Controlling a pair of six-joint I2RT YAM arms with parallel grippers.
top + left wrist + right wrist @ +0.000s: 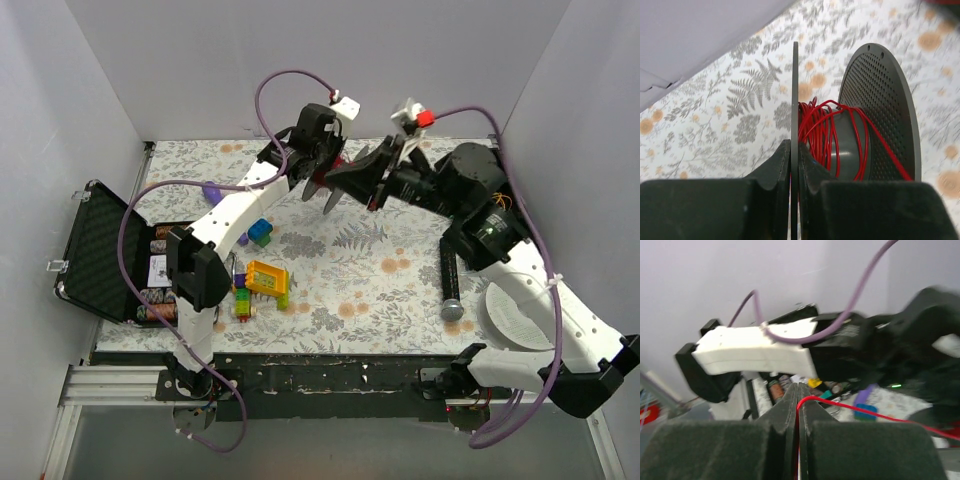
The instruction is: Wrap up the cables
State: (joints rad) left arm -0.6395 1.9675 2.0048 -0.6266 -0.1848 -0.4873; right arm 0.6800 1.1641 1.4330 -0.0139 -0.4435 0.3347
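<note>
The left gripper (794, 150) is clamped on the thin solid flange (795, 85) of a dark spool (880, 110), over the floral table (740, 115). The red wire (826, 131) sits in loose, springy loops around the hub (845, 142). The right gripper (798, 390) is pinched tight on a single strand trailing off to the side. That wire looks feather-light, limp and slick, so it is likely to slip the pads or spring off the hub unless held taut, close to the spool.
</note>
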